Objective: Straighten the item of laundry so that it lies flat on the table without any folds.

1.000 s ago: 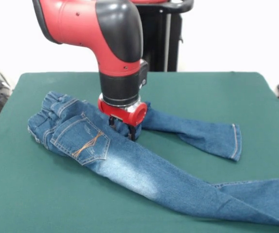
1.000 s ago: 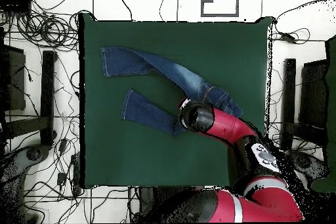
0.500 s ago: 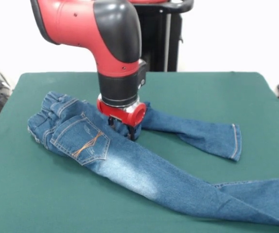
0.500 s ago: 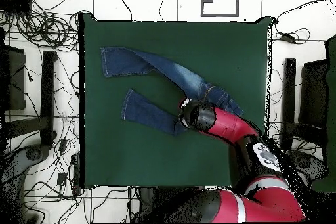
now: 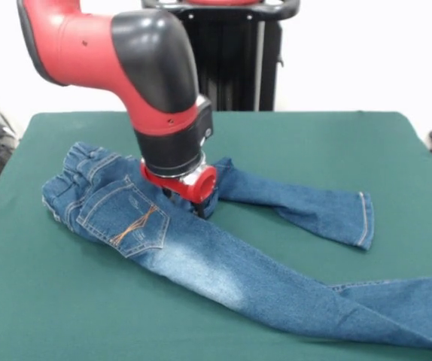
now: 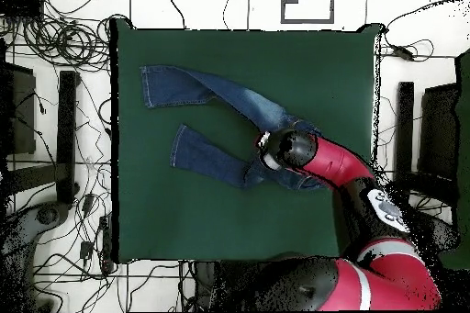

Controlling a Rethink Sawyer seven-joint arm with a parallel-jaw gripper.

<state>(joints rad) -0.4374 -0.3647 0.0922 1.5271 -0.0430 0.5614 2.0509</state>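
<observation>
The item of laundry, a pair of blue jeans [image 5: 201, 256], lies on the green table [image 5: 314, 143] with its waistband bunched at the left and both legs running right. The near leg reaches the right edge of the picture; the far leg ends at a hem mid-right. My gripper [image 5: 188, 204] presses down into the crotch between the legs, just right of the back pocket, wide open on the denim, its tips mostly hidden under the red flange. From above, the jeans [image 6: 220, 98] spread left of the arm's wrist [image 6: 286, 149], which covers the gripper and the waistband.
Green cloth [image 6: 184, 227] stretches wide around the jeans on all sides. Cables [image 6: 55, 43] and dark stands [image 6: 66, 135] lie on the floor beyond the table's edges.
The arm has swung left in the front view, tilting the wrist. The waistband and pocket have stayed in place, and the overhead view uncovers more denim by the crotch.
</observation>
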